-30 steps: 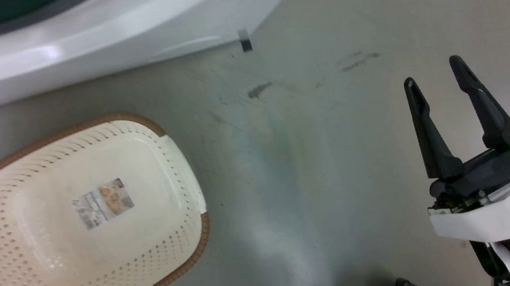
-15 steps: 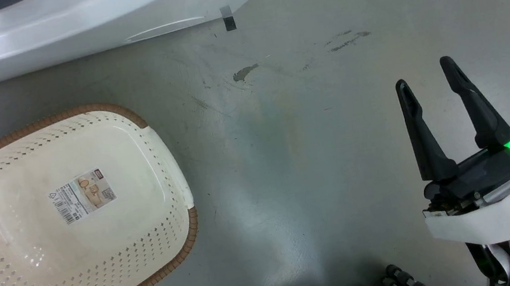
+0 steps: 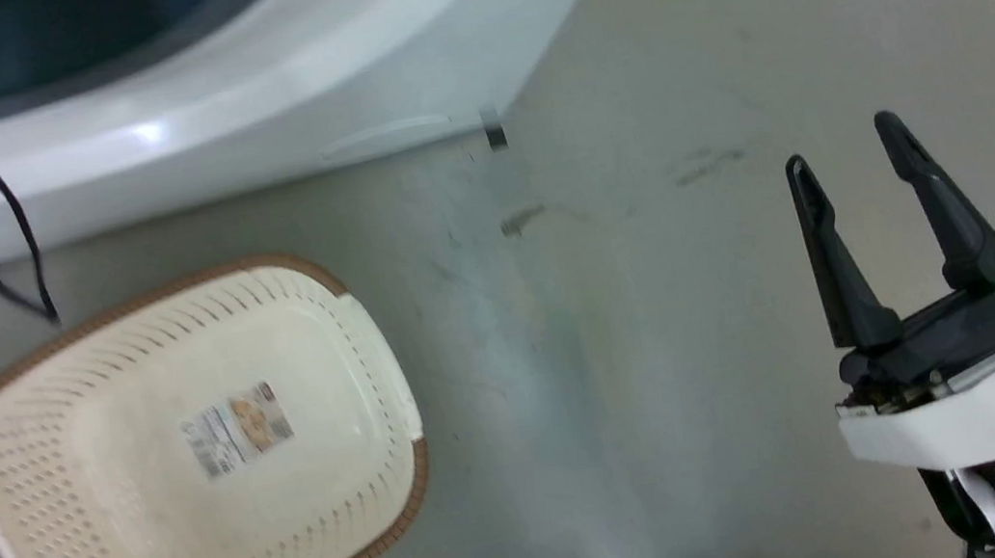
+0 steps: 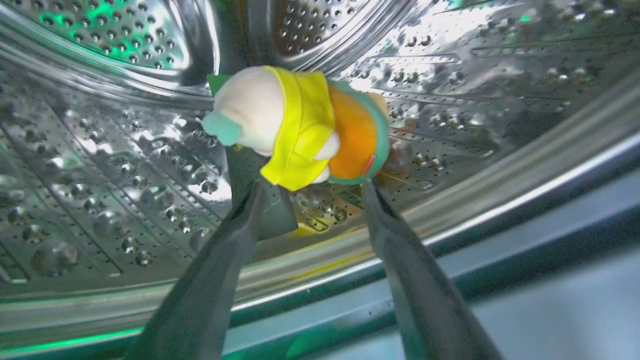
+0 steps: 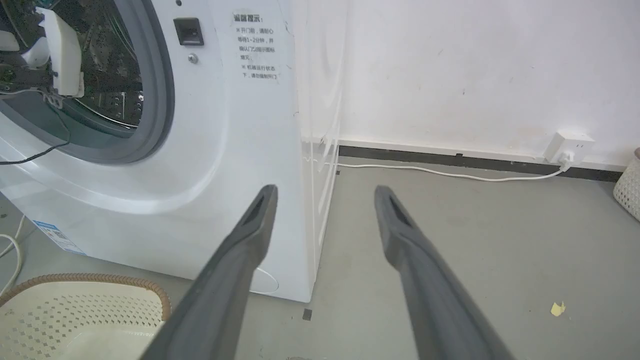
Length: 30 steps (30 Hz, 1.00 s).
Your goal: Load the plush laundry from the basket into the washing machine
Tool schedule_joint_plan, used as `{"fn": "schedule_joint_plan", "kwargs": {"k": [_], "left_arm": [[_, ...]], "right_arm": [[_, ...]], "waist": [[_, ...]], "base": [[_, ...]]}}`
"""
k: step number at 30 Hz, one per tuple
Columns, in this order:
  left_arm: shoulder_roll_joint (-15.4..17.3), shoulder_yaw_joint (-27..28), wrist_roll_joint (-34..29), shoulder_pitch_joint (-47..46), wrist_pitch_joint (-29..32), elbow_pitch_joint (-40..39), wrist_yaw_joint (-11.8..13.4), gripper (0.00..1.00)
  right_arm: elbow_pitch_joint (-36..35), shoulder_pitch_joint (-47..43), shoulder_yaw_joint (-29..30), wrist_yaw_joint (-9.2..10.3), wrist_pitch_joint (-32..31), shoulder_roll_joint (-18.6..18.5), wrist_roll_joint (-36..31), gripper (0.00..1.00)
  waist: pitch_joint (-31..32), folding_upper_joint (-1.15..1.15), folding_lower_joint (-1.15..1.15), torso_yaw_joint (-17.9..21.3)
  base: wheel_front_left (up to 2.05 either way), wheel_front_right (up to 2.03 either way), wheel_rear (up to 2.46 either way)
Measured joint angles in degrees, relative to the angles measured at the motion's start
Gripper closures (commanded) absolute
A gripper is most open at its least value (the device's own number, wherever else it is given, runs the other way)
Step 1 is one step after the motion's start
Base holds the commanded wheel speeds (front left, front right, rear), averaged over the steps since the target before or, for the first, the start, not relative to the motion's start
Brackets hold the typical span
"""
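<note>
Gaping left jaws and right jaws grasp nothing; plush laundry [image 4: 300, 125] lies inside drum [image 4: 115, 200].

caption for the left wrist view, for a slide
Left pincer spread open at the plush laundry inside the steel drum of the washing machine.

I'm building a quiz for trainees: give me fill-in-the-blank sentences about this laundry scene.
The orange, green and yellow plush toy is inside the shiny perforated steel ____. The cream perforated plastic basket with a brown rim stands on the grey ____. The right gripper, holding nothing, is ____.
Missing words: drum; floor; open.
</note>
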<state>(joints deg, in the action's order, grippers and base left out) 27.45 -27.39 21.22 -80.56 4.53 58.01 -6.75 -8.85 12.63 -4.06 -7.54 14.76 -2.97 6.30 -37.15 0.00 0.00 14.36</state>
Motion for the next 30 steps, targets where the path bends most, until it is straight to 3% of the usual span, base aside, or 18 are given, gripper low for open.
{"fn": "schedule_joint_plan", "kwargs": {"k": [9, 16, 21, 30], "left_arm": [[-3.2, -3.0, 2.1, 16.1, -10.8, 0.3, -0.5, 0.00], [-5.1, -2.4, 5.7, 30.3, -16.9, -4.4, -0.2, 0.00], [-5.2, 0.1, 8.0, 41.7, -18.7, -13.7, 3.6, 0.00], [-4.1, 6.6, 7.0, 67.5, -19.2, -41.4, 14.7, 0.00]], "right_arm": [[1.4, -4.5, 0.3, 0.00, 0.0, 0.0, -3.6, 0.00], [2.0, -9.3, 0.9, 0.00, 0.0, 0.0, -5.4, 0.00], [2.2, -12.8, 1.7, 0.00, 0.0, 0.0, -5.9, 0.00], [2.2, -17.0, 1.5, 0.00, 0.0, 0.0, -5.9, 0.00]], "waist": [[13.3, 0.00, -0.02, -3.1], [24.3, 0.00, -0.02, -6.6], [31.1, 0.00, -0.03, -9.5], [39.0, 0.00, -0.02, -14.5]], "base": [[0.00, 0.00, 0.00], [0.00, 0.00, 0.00], [0.00, 0.00, 0.00], [0.00, 0.00, 0.00]]}}
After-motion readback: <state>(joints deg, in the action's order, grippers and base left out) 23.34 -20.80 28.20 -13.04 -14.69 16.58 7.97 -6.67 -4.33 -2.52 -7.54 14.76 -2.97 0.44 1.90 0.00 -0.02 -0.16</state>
